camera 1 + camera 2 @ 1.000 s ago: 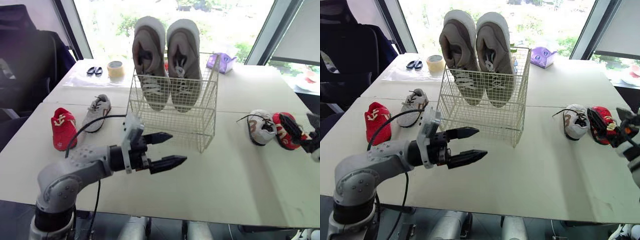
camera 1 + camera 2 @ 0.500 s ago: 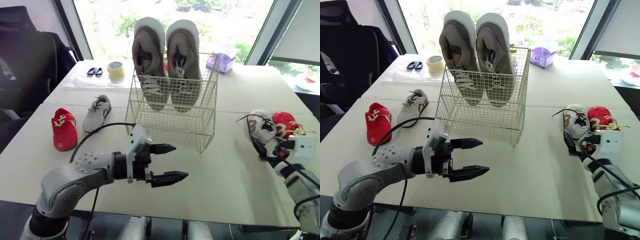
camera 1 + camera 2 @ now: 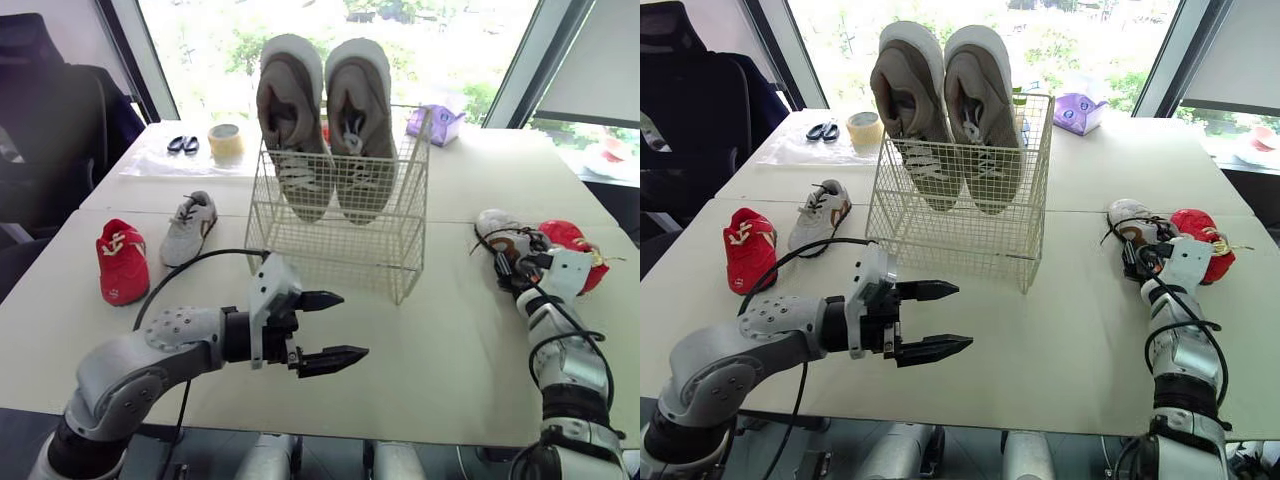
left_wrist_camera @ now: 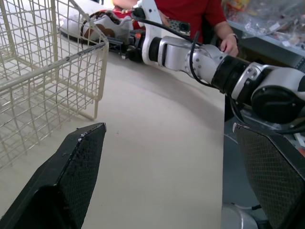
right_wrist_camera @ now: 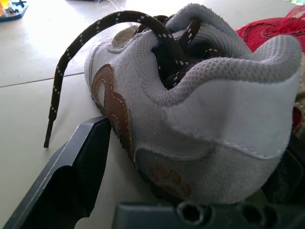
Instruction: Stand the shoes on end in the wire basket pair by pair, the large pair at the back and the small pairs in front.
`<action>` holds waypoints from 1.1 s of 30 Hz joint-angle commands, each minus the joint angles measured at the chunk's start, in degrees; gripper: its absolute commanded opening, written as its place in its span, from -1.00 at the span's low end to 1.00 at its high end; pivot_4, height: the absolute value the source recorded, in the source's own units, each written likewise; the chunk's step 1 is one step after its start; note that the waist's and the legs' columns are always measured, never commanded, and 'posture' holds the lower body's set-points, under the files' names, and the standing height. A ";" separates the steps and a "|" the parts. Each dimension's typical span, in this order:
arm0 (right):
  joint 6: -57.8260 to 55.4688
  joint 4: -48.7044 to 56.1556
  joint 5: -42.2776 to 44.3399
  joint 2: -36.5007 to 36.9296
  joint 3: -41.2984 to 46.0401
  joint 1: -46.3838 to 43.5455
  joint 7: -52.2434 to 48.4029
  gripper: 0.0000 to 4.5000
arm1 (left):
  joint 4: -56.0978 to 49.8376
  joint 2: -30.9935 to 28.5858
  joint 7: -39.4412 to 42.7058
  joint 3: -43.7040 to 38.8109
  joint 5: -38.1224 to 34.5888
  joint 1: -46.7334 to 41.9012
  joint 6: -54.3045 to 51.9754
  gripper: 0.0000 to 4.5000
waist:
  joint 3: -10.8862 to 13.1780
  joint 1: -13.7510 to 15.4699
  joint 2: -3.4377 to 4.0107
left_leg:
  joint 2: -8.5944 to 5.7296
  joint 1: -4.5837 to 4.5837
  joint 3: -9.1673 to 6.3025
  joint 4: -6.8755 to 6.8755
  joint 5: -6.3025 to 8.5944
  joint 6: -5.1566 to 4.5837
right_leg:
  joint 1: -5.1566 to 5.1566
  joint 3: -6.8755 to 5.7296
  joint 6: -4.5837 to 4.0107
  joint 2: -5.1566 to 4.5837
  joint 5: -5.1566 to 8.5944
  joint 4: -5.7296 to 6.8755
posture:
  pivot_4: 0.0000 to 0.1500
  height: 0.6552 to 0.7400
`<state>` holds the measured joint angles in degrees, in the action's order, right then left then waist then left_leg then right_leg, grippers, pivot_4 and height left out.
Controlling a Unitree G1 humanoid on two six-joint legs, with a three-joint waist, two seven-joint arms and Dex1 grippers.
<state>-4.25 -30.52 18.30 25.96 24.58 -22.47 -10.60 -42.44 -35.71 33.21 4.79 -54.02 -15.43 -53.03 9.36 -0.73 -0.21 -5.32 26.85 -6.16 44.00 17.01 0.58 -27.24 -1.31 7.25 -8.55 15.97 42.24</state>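
The large grey-beige pair stands on end at the back of the white wire basket. A small grey shoe and a small red shoe lie on the table to the basket's left. Another small grey shoe with dark laces and another red shoe lie to its right. My right gripper is open, its fingers straddling the heel of that right grey shoe. In front of the basket my left gripper hovers over the table, open and holding nothing.
A tape roll, a small black item and a purple tissue box sit at the back of the table. A dark chair stands at the far left. A person in red is beyond the table's right side.
My right arm has swung in from the table's right edge, and its gripper now sits around the heel of the right grey shoe. The left gripper has barely moved.
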 commanded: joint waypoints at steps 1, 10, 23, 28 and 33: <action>4.00 -3.48 -0.62 -0.02 -0.48 -1.70 -2.30 0.75 | -1.50 -1.38 0.21 -1.89 -0.45 0.45 0.70 1.00 | 0.00 -0.08 0.00 | 0.00 0.00 0.00 0.01 0.00 0.00 | 0.01 0.00 0.00 0.01 0.00 0.00 | 1.00 -0.90; 6.16 1.63 -0.99 0.11 -1.35 0.95 -4.45 -0.28 | 0.53 -7.49 1.64 -8.57 -13.37 -0.04 -4.53 1.00 | 0.00 -0.38 0.00 | 0.02 -0.02 -0.03 -0.03 0.00 0.00 | -0.05 0.00 0.00 0.03 0.00 0.06 | 1.00 -0.90; -6.12 35.84 8.49 20.63 2.42 -15.35 -10.41 -0.28 | 47.20 -17.77 4.02 -17.38 -27.01 -38.51 -10.50 1.00 | 0.28 0.31 0.33 | -0.19 0.61 0.03 0.10 -0.07 -0.03 | -1.07 0.16 -0.01 -0.05 0.26 0.97 | 1.00 -0.90; -10.49 40.52 15.21 28.62 -0.08 -24.05 -21.19 -0.28 | 67.88 -11.64 7.81 -16.44 -22.11 -53.84 -15.02 1.00 | 0.17 -0.43 -0.37 | -0.24 0.53 -0.20 -0.22 -0.04 -0.06 | -0.95 -0.04 0.41 -0.05 0.35 0.84 | 1.00 -0.90; -13.81 44.44 19.22 30.95 -6.54 -31.88 -30.00 -0.28 | 80.19 -8.64 16.70 -13.45 -13.60 -65.91 -18.14 1.00 | 0.36 -0.86 -0.57 | -0.32 0.64 -0.10 -0.17 -0.05 -0.05 | -1.11 0.03 0.42 -0.18 0.33 0.81 | 1.00 -0.90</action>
<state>-18.06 10.79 36.04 55.39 19.25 -51.41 -37.72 36.58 -44.05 46.01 -9.29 -70.32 -77.06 -71.01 9.72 -1.60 -0.78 -5.63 27.50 -6.27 43.81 16.96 0.53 -28.37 -1.28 7.67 -8.73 16.30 43.08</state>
